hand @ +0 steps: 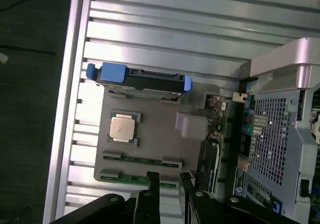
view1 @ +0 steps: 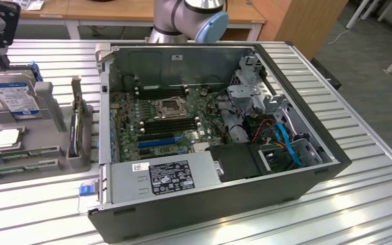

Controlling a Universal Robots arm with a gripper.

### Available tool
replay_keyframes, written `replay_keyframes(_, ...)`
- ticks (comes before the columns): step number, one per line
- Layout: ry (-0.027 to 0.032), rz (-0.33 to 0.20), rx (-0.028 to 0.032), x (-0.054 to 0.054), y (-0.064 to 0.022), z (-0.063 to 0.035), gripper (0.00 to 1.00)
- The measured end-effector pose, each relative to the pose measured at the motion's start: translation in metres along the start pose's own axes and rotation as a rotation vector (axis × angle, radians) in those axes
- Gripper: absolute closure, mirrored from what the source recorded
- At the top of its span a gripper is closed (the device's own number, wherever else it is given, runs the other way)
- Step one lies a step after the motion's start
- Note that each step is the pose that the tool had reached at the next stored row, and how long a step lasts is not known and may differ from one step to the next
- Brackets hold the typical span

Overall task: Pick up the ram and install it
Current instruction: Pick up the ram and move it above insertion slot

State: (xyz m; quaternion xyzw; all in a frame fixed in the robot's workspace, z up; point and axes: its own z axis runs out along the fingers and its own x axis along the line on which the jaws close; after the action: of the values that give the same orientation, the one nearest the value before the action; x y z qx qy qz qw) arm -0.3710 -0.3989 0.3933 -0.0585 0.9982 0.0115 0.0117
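Your black hand (hand: pixel 169 186), fingers apart, hovers over the long, thin green ram stick (hand: pixel 127 178) slotted in the grey moulded tray (hand: pixel 160 141) on the slatted metal surface (hand: pixel 175 34): likely light, stiff and fragile, so pinch it gently mid-length.

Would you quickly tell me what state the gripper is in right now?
Gripper: open, holding nothing, its fingers apart well above a long, thin green ram stick lying in the grey holder tray.
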Motion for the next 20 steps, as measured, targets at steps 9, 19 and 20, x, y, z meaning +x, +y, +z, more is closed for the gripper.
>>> replay_keyframes(9,0.0079,-0.130,0.0139,0.0002,0.0001,0.0000,0.70)
replay_keyframes(19,0.0173,-0.257,0.0417,0.0007,0.0000,0.0000,0.70)
replay_keyframes(20,0.0173,-0.275,0.0415,0.0007,0.0000,0.0000,0.70)
